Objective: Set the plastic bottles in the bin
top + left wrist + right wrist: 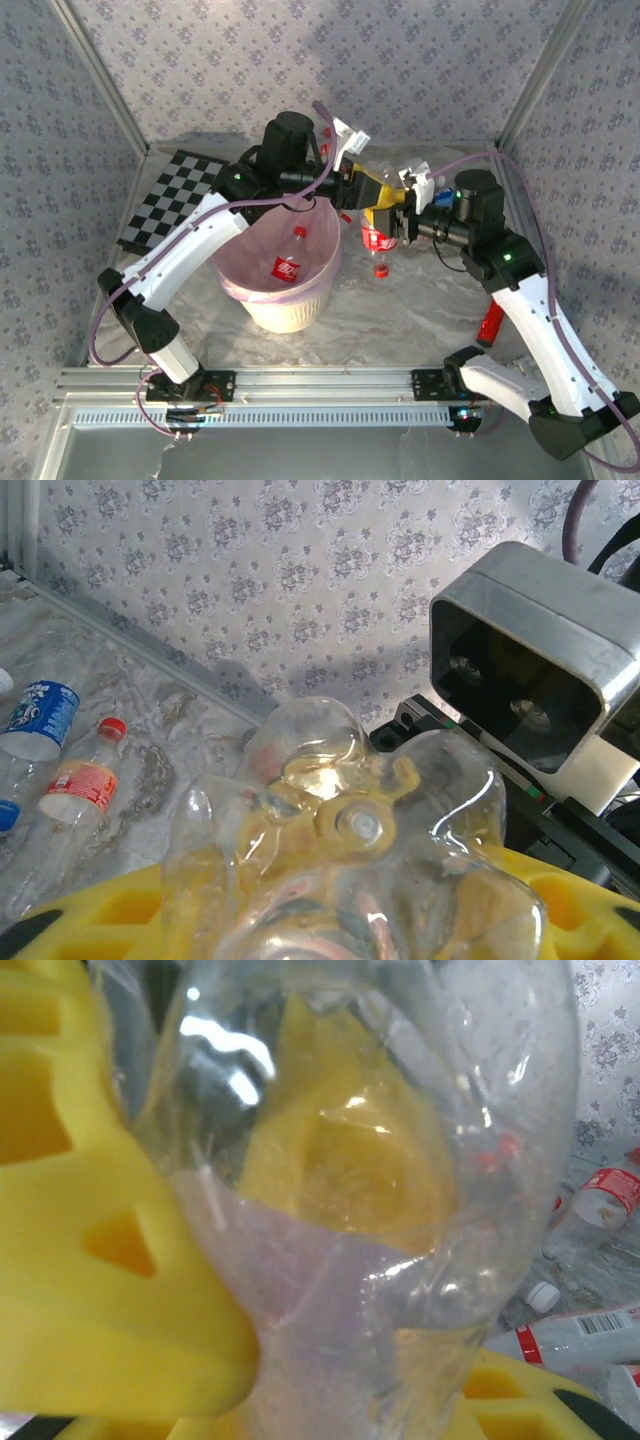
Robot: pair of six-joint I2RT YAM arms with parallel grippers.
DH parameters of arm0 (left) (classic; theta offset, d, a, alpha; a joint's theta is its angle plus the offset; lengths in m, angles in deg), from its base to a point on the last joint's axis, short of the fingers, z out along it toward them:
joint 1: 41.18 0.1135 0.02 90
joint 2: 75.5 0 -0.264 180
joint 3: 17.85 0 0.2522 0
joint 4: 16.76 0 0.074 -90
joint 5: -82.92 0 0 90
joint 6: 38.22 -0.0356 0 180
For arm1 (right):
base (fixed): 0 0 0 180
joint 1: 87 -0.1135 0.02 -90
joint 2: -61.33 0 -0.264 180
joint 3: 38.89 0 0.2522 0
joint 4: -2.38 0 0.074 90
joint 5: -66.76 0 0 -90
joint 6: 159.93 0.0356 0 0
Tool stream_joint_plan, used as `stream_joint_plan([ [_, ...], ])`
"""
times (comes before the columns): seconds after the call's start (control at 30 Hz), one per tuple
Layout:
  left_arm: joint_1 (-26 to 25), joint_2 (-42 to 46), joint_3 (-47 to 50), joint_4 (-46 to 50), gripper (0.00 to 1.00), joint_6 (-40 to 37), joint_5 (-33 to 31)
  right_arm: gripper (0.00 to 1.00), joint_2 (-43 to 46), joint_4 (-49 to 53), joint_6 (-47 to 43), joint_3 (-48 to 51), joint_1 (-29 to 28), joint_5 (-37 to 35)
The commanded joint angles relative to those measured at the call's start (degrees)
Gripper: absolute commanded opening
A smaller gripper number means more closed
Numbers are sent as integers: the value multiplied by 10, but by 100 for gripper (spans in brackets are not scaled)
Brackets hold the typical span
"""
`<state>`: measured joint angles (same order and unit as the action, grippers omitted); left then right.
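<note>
The right gripper [392, 216] has its yellow fingers [100, 1260] narrowed tight on a red-labelled bottle [377, 240], which hangs cap-down just beside the right rim of the bin [262, 300]. The left gripper [366, 190] sets its fingers at a middling gap either side of a clear bottle base [350, 840]; whether they press it cannot be told. Another bottle [288, 264] lies inside the bin.

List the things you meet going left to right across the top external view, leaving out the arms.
Chequered board → bin → red-label bottle → red object
</note>
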<state>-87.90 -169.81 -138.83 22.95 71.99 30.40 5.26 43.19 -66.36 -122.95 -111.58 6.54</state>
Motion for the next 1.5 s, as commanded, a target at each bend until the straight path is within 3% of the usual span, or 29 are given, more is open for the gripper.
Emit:
stream_joint_plan([
  [0.0,0,-5,-22,-19,40,6,-5,37,2,-15,-1,3,-1,-10],
  [0.03,0,-4,-23,-16,38,4,-9,42,0,-10,0,2,0,-17],
  [0.23,11,-2,-42,18,32,-17,-42,99,13,42,-10,11,7,-65],
  [0.5,53,26,-95,46,25,-42,-59,100,96,71,30,78,70,-110],
  [0.63,76,22,-165,103,19,-66,-54,100,91,118,67,81,122,-155],
  [0.8,101,37,-214,126,7,-77,-72,100,89,92,90,115,162,-166],
  [0.93,123,82,-193,142,0,-87,-126,100,69,97,92,117,166,-180],
  [1.2,177,171,-103,175,0,-88,-189,100,43,111,93,132,202,-180],
  [1.47,157,183,-15,255,0,-110,-243,100,0,95,118,141,221,-161],
])
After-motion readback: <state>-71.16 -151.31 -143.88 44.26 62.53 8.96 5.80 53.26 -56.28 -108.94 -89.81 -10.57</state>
